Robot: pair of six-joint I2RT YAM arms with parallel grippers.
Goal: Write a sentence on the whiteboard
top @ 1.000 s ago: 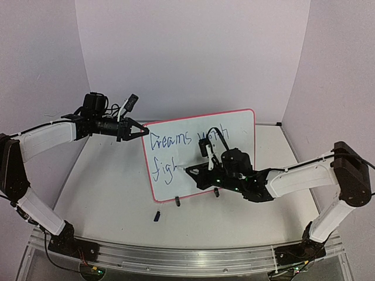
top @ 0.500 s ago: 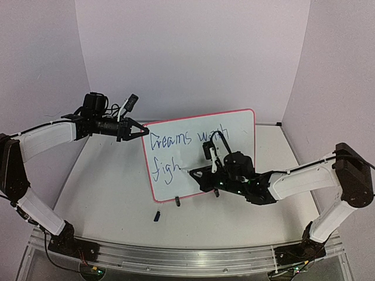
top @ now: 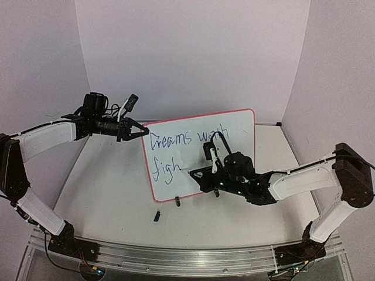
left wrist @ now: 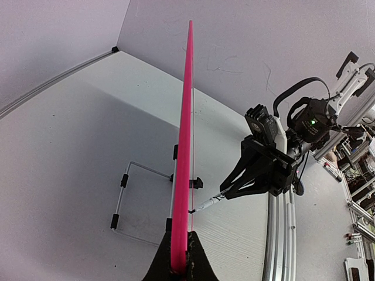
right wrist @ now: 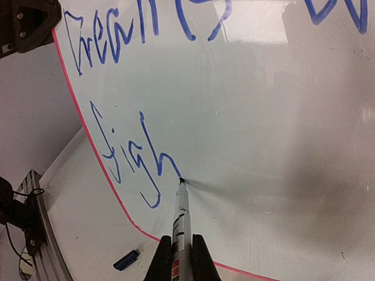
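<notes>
White counter point(top: 105, 193), matte, is boxed in by pale lilac walls point(top: 193, 52) at the back and both sides, with an aluminium rail point(top: 176, 257) along its near edge. The whiteboard point(top: 240, 132) stands upright around the counter's middle, with blue writing on its face. The left tool point(top: 142, 132) is clamped on the board's upper left corner. The right tool point(top: 193, 171) grips a marker point(right wrist: 181, 205), whose tip touches the board at the end of "figh". A blue cap point(top: 157, 216) lies on the counter, nearer the near edge.

My left gripper point(top: 142, 130) pinches the upright red-rimmed white rectangular whiteboard's point(top: 234, 126) left edge. My right gripper's point(top: 197, 172) slim white marker point(right wrist: 181, 211) touches its front, with a small blue cap point(top: 157, 216) lying before it.
</notes>
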